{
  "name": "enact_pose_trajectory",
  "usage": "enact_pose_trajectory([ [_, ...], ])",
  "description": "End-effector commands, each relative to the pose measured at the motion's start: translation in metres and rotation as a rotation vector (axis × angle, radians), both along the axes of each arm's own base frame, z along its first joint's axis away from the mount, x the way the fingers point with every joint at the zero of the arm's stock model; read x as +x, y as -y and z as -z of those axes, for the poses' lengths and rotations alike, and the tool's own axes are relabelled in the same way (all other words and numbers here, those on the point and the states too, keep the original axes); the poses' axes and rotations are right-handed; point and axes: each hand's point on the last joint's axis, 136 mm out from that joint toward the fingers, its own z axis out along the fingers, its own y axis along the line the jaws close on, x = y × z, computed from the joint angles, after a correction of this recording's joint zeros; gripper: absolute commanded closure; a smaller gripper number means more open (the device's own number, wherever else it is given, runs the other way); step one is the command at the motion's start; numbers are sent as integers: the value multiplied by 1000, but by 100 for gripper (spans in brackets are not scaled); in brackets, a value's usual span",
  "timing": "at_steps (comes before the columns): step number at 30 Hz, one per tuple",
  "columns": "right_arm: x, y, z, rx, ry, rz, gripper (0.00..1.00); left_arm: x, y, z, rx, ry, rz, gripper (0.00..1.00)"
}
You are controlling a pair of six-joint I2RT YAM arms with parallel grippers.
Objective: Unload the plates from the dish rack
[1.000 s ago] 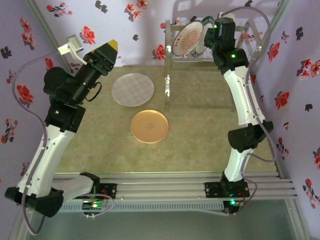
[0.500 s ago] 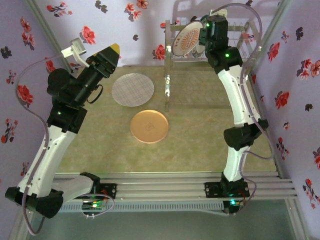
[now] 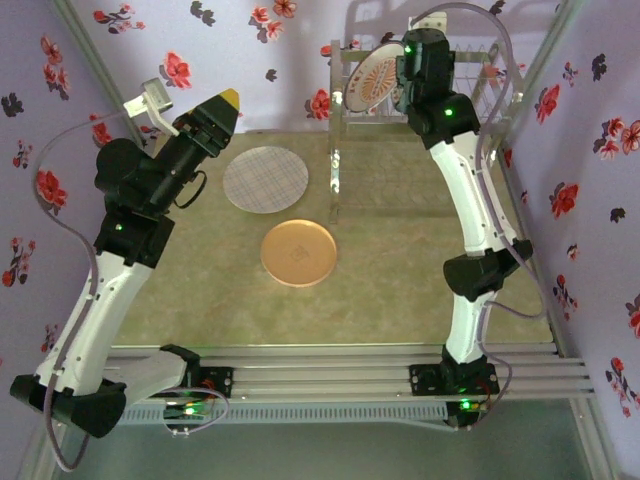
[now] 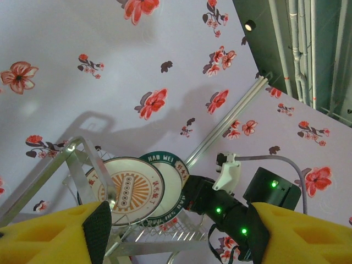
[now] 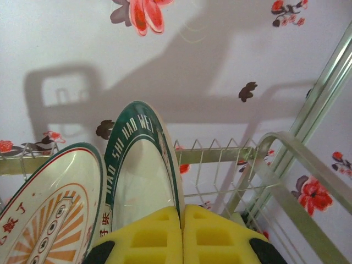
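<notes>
Orange plate (image 3: 299, 252): flat on your table (image 3: 410, 270). It is the plate farthest from the rack (image 3: 362, 113), out in front of it and to its left.
Grey plate (image 3: 265, 180): flat on the table behind and a little left of the orange plate, apart from it and the rack, left of the rack's front legs.
Left gripper (image 3: 226, 99): raised off the table, well left of the rack. Your jaws are spread wide with nothing between them.
Rack: stands at the table's far edge, against the flowered wall (image 3: 250, 60).
Patterned plate (image 4: 129, 190): upright in the rack, toward its left end.
Teal plate (image 5: 137, 181): upright in the rack, just beside the patterned plate on its right.
Right gripper (image 5: 181, 212): at the rack. Your fingers are drawn narrow, pinching the teal plate's rim.
</notes>
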Motion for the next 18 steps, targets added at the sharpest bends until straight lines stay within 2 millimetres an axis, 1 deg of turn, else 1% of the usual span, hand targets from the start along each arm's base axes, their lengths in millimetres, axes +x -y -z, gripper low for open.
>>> enact_pose_trajectory([
  [1,-21,14,-51,14,136,48,100,-11,-5,-17,-41,50,2,33],
  [6,-37,27,-69,6,170,86,100,-11,-1,-20,-52,58,19,33],
  [11,-61,45,-95,32,230,121,100,-10,2,-31,-72,81,37,32],
  [18,-97,66,-122,73,292,145,100,-6,14,-38,-77,94,70,32],
])
